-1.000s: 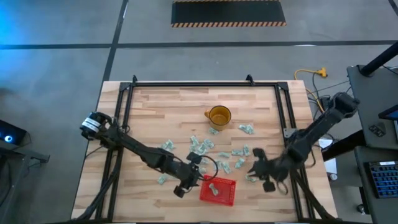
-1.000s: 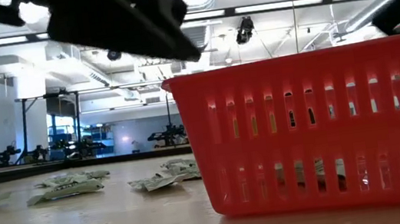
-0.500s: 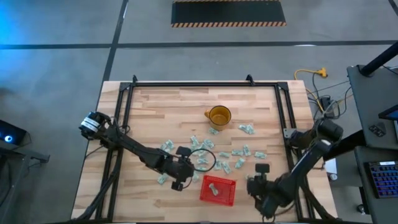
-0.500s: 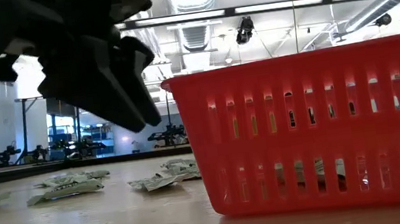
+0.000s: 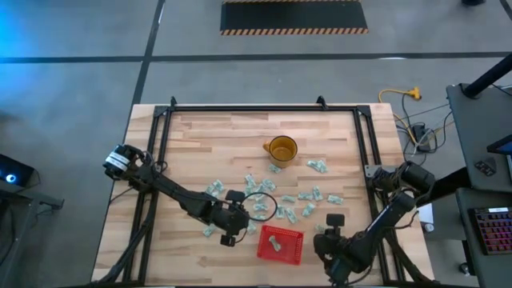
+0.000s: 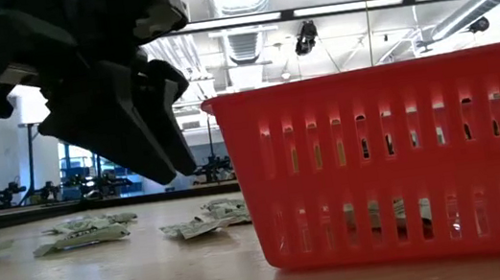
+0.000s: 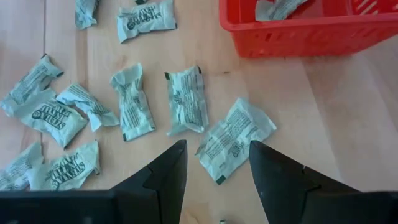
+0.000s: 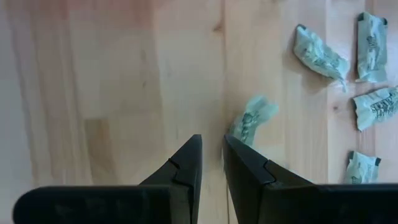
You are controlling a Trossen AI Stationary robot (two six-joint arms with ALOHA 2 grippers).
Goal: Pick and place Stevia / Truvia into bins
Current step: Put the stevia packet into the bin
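Many pale green and white Stevia packets (image 5: 264, 200) lie flat on the wooden table, between the mug and the red basket (image 5: 280, 245). The basket holds one packet. My left gripper (image 5: 227, 234) is open and empty, pointing down over the packets just left of the basket; one packet (image 7: 234, 139) lies past its fingertips (image 7: 217, 149). My right gripper (image 5: 326, 238) hangs right of the basket near the table's near edge. Its fingers (image 8: 213, 149) are all but closed, with a blurred packet (image 8: 254, 117) beside one fingertip. My right gripper has one fingertip (image 8: 229, 142) at the near end of the blurred packet (image 8: 239, 130). The packet lies beside the finger, not in the gap. I cannot tell whether the finger touches it.
A translucent yellow-amber mug (image 5: 282, 150) stands at the far middle of the table. A black frame (image 5: 256, 110) runs along the table's far and side edges. Bare wood lies left of the packets and along the near edge.
My left gripper has drawn back from the basket's far left corner toward the table's left and tipped to point more steeply down. My right gripper has gone toward the table's near edge, away from the packets at the right, with its arm folding in.
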